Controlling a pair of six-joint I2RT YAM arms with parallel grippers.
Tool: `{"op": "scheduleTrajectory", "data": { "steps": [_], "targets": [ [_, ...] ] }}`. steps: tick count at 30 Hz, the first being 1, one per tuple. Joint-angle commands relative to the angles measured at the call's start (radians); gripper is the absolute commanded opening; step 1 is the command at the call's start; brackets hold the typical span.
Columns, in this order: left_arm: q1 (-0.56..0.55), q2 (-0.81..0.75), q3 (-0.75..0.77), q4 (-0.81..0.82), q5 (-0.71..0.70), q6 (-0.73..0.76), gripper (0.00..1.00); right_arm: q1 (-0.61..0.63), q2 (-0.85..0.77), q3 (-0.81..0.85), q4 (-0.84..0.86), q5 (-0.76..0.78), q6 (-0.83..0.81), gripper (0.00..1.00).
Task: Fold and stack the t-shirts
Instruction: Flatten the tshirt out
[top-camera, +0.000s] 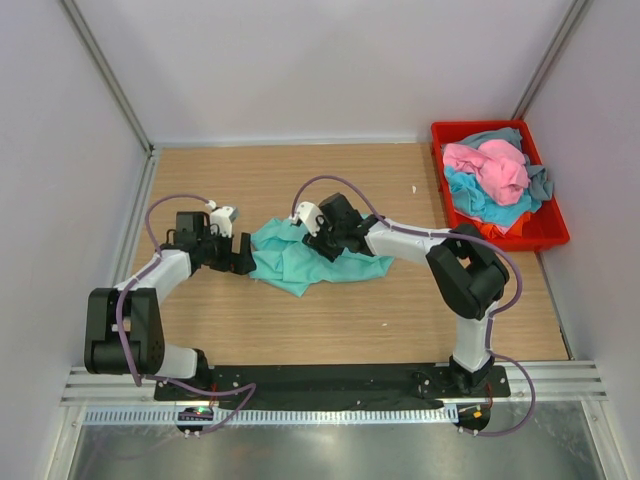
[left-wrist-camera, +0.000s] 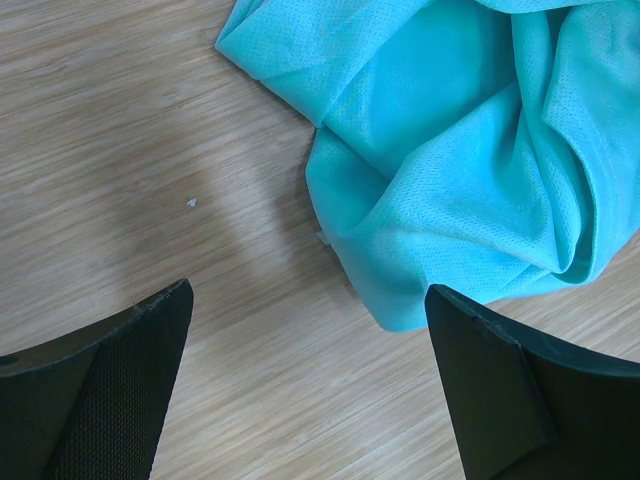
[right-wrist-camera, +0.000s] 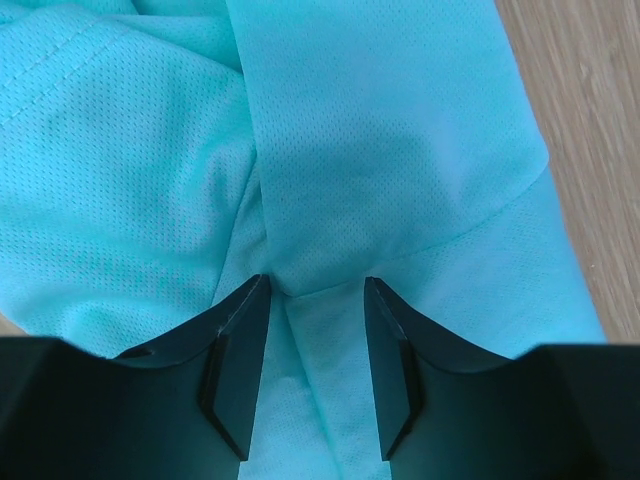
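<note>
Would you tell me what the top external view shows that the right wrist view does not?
Only the top external view: the red bin holding a pink shirt and others, and the open left gripper. Only the right wrist view: the mesh weave and a crease between the parted fingers. Both: the teal t-shirt on the wooden table, with the right gripper on it.

I have open table (top-camera: 330, 320) above and below the teal t-shirt (top-camera: 290, 262) at centre; the red bin (top-camera: 553, 237) blocks upper right.
</note>
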Motion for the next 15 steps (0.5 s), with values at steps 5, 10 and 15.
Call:
{"op": "scheduleTrajectory", "data": {
  "steps": [5, 10, 15],
  "targets": [
    [0.006, -0.012, -0.008, 0.032, 0.023, -0.006, 0.99, 0.002, -0.063, -0.003, 0.044, 0.0, 0.002, 0.51],
    [0.005, -0.018, -0.013, 0.032, 0.024, -0.006, 0.99, -0.001, -0.051, -0.003, 0.056, 0.02, -0.001, 0.51],
    [0.005, -0.021, -0.017, 0.032, 0.021, -0.005, 0.99, 0.0, -0.014, 0.015, 0.064, 0.052, -0.001, 0.49]
  ]
}}
